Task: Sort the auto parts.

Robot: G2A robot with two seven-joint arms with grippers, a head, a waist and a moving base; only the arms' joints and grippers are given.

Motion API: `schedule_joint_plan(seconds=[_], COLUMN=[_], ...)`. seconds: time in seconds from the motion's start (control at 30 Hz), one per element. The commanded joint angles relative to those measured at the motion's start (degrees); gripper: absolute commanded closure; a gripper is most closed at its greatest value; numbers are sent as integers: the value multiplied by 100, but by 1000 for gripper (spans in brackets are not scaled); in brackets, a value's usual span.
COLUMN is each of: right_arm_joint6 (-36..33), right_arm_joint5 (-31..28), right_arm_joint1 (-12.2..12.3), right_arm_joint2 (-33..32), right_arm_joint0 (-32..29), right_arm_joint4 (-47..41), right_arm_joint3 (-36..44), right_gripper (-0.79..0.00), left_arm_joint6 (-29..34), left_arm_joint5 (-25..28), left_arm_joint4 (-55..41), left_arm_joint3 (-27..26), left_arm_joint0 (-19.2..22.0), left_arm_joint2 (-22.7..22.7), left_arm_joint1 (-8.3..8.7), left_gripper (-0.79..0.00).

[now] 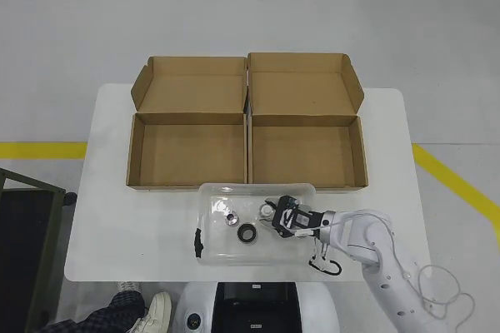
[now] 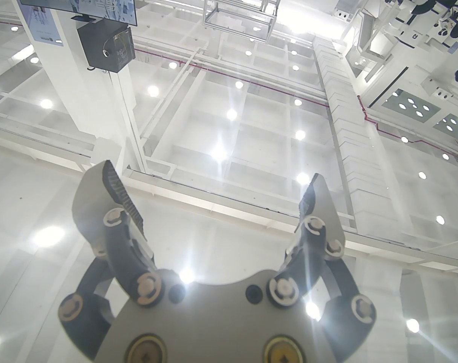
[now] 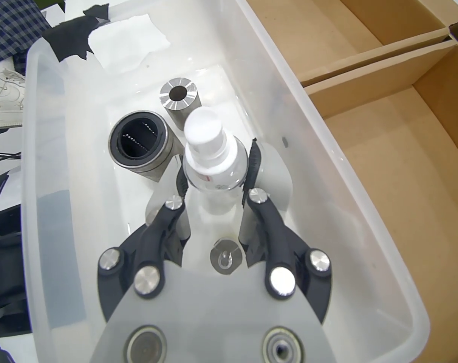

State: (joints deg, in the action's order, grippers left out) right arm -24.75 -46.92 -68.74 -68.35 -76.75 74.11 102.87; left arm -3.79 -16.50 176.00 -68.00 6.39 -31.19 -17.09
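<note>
Right gripper (image 3: pixel 217 168) sits inside the clear plastic bin (image 3: pixel 274 58), its fingers pinching a small clear spray bottle (image 3: pixel 208 141) with a white cap near the bin's middle. Just beside the bottle, on the bin's floor, stand a linear bearing (image 3: pixel 140 145) and a smaller metal bushing (image 3: pixel 178 101), close together. Black tape (image 3: pixel 72 37) and a white paper scrap (image 3: pixel 127 45) sit at the bin's end farthest from this gripper. One open cardboard box (image 1: pixel 187 154) and a second cardboard box (image 1: pixel 304 154) lie side by side just beyond the bin's long wall. Left gripper (image 2: pixel 212 175) faces the ceiling, fingers spread wide; its place relative to the bin cannot be told.
</note>
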Motion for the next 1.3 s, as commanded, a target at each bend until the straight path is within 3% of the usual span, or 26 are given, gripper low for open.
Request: schedule_joint_plan(seconds=[0.0,0.57,1.03,1.27], right_arm_joint6=[35,373,2125,3212], right_arm_joint5=[-6,48,703,458], right_arm_joint1=[11,134,166,152], right_arm_joint2=[-4,-118,-530,-590], right_arm_joint0=[-4,-247,-131,305], right_arm_joint4=[-25,151,444,-11], right_arm_joint3=[32,1095,1457,1207], right_gripper=[0,0,0,0], left_arm_joint6=[0,0,0,0], left_arm_joint5=[0,0,0,0], left_arm_joint4=[0,0,0,0], left_arm_joint3=[0,0,0,0], left_arm_joint0=[0,0,0,0], left_arm_joint2=[0,0,0,0], left_arm_joint1=[0,0,0,0], left_gripper=[-785,-785,-785,-785])
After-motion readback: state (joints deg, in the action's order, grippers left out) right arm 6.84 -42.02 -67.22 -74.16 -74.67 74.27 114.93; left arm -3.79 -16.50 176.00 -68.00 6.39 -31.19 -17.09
